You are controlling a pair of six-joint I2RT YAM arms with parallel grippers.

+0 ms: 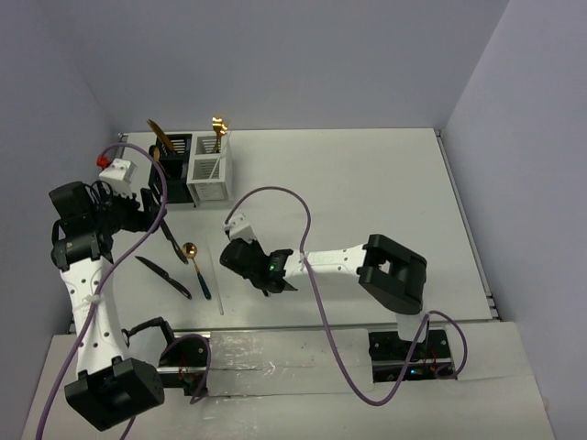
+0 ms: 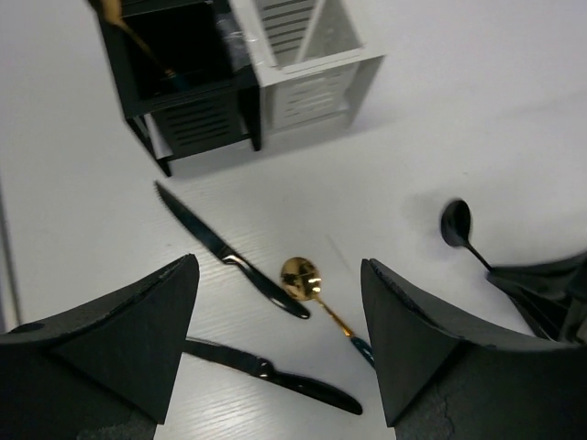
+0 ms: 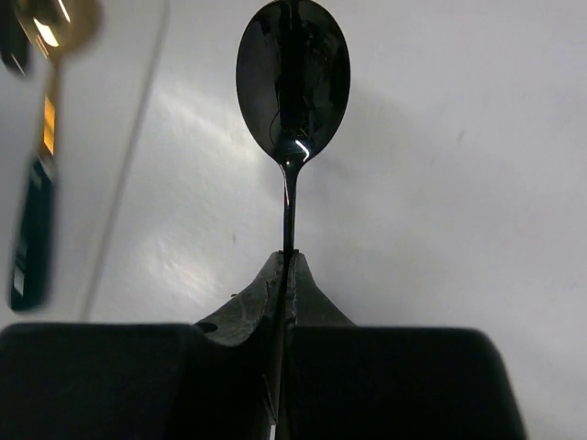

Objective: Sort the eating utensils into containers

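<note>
Leaning gold knife point(image 1: 155, 133) in black caddy point(image 1: 177, 172), gold utensil point(image 1: 218, 126) in white caddy point(image 1: 207, 189), left claw point(image 2: 280, 268) wide, right claw point(image 3: 286, 268) gripping black spoon point(image 3: 293, 78)

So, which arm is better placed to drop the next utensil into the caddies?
Right. The right gripper is shut on the black spoon, needing only to carry it to the caddies. The left gripper is open and holds nothing.

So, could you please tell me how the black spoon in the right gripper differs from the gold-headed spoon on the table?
Colour: the black spoon is glossy black throughout; the gold-headed spoon has a gold bowl and a dark handle. State: the black spoon is clamped by its handle in the right gripper; the gold-headed spoon lies loose on the table. Shape: the black spoon has an oval bowl; the gold-headed spoon has a round one.
</note>
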